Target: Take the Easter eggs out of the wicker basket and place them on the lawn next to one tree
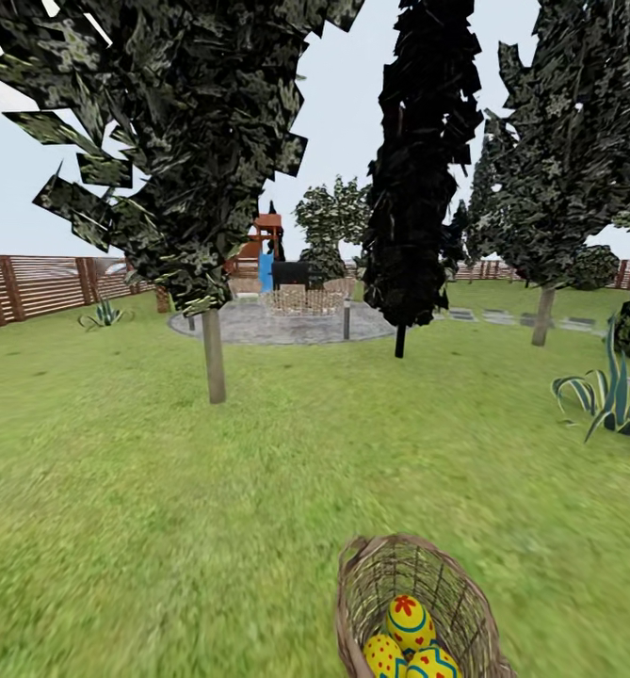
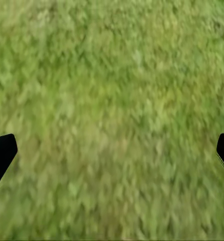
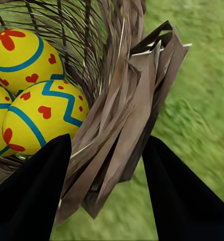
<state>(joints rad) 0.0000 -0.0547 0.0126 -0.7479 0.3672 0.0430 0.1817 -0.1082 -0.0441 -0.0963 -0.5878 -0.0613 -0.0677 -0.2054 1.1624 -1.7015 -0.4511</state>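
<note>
Right claw [image 3: 104, 191]: fingers either side of the woven wall of the wicker basket [image 1: 456, 589], closed on it as far as can be judged. Basket: at the near edge of the head view, on or just above the lawn [image 1: 211, 499]; which, cannot tell. Three Easter eggs [image 1: 409, 645]: all inside, packed touching. Left claw [image 2: 112, 155]: spread wide over bare grass, holding nothing. Tree [image 1: 214, 353]: bare trunk, ahead and to the left, well apart from the basket. Paved round area [image 1: 277, 325]: beyond. Step judged: carrying the loaded basket toward a tree; next calls for driving closer, then lifting eggs out one by one
</note>
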